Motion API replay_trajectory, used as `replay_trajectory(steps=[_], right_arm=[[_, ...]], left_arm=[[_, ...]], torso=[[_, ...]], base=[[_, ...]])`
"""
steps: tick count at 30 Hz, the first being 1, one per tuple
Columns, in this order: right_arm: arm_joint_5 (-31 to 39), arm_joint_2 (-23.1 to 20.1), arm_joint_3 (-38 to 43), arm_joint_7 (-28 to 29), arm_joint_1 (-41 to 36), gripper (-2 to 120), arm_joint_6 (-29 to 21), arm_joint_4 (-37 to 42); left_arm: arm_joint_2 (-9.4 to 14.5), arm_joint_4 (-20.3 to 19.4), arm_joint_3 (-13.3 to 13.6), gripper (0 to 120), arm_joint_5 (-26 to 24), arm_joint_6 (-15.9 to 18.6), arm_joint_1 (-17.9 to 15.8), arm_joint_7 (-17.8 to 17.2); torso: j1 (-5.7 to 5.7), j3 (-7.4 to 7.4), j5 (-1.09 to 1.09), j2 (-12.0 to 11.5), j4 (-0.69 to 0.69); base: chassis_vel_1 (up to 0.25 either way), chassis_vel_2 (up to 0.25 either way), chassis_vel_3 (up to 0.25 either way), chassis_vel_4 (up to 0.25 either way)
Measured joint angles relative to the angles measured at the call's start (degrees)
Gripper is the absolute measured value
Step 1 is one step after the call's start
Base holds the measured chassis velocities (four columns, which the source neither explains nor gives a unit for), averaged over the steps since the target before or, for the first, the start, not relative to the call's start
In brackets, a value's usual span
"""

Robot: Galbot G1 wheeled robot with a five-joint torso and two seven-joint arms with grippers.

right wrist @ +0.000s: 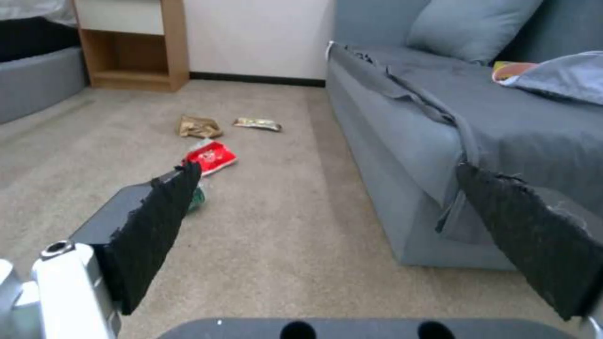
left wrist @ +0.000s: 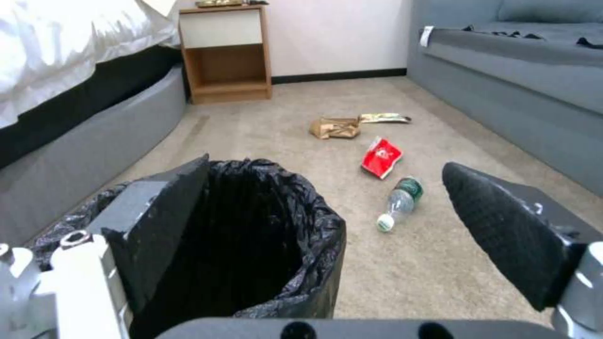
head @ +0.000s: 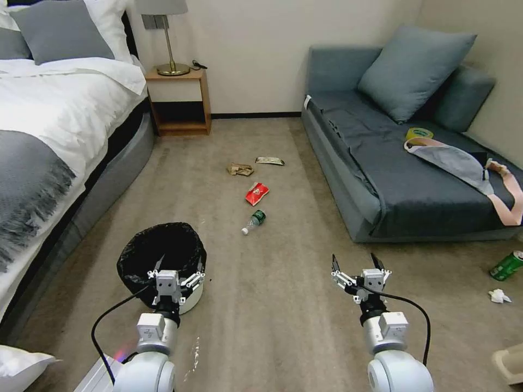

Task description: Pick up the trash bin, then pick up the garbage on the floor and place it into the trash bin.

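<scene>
at the trash bin (head: pixel 143 256) on the floor (head: pixel 272 305), left gripper (head: pixel 175 275) fingers spread wide above the bin, level and still. right gripper (head: pixel 358 265) wide, empty, waiting; garbage (head: pixel 256 193) ahead, well apart.

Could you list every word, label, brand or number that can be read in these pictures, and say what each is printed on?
No text can be read.
Bottle: green label, print too small.
Red snack wrapper: white marks, blurred.
Silvery-beige wrapper: print too small.
Green can on the floor: lettering unreadable.
Yellow-green tape roll on the sofa: marking unreadable.
</scene>
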Motion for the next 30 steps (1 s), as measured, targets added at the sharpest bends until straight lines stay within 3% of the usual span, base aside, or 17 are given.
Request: replay_trajectory(steps=[30], right_arm=[[0.0, 0.0, 0.0, 0.0, 0.0, 100, 0.0, 0.0]], left_arm=[[0.0, 0.0, 0.0, 100, 0.0, 0.0, 0.0, 0.0]], torso=[[0.0, 0.0, 0.0, 0.0, 0.0]], base=[[0.0, 0.0, 0.0, 0.0]])
